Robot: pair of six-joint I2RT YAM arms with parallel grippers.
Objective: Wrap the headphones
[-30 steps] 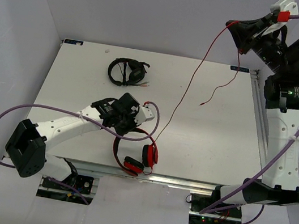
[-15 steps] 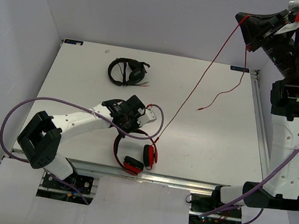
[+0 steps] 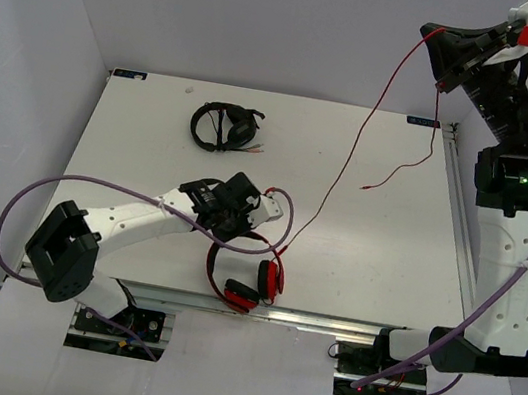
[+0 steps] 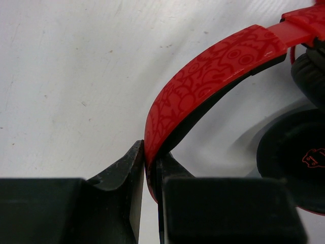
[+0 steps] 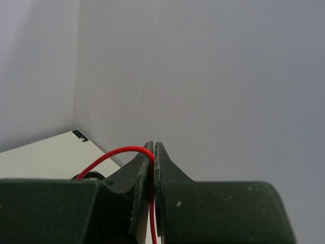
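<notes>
Headphones at table near edge, headband pinched by left gripper. Right gripper clamps cable high above table's far-right corner. Risk: thin cable slipping free under tension.

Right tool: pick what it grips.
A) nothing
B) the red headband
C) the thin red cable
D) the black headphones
C: in the right wrist view the right tool is shut on the cable, which arcs out from between its fingers; the headband sits in the left tool instead.
</notes>
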